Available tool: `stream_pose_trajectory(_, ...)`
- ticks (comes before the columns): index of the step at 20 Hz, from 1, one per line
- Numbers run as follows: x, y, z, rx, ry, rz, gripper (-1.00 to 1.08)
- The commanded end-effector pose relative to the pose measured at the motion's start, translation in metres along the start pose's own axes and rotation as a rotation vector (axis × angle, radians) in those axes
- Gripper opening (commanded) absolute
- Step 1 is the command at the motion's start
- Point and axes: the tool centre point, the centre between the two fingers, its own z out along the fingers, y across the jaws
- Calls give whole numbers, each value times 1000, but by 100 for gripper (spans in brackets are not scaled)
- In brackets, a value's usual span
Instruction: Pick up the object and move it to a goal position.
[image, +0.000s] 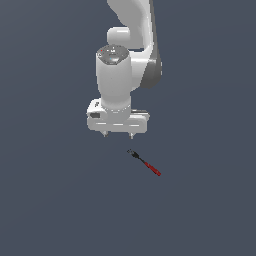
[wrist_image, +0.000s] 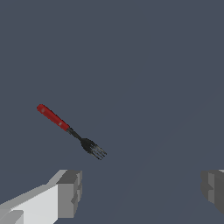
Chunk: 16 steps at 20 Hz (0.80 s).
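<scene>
The tool (image: 118, 135) is held spread wide and empty, pointed straight down above the desk (image: 45, 210), so that a descent can be made without reorienting. The fork (image: 145, 163) lies flat on the desk, just off to the exterior view's right of the fingertips, untouched. In the wrist view it (wrist_image: 70, 130) is seen outside the finger gap; a sideways shift is probably needed first.

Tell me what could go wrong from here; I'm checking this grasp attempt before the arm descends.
1. The fork is thin and tiny beside the open gripper, so the fingers may close without catching it.
2. It lies off to the exterior view's right of the gripper, not between the fingers; a straight descent would probably miss.
3. It lies diagonally, so closing without rotating could push it away.
</scene>
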Motion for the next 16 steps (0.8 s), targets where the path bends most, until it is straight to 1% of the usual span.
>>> stream_pose_trajectory(1, 0, 0, 0, 0, 0, 0, 100)
stream_pose_trajectory(10, -7, 13, 13, -24, -29, -13, 100)
stream_pose_trajectory(16, -6, 12, 15, -24, -29, -20, 100)
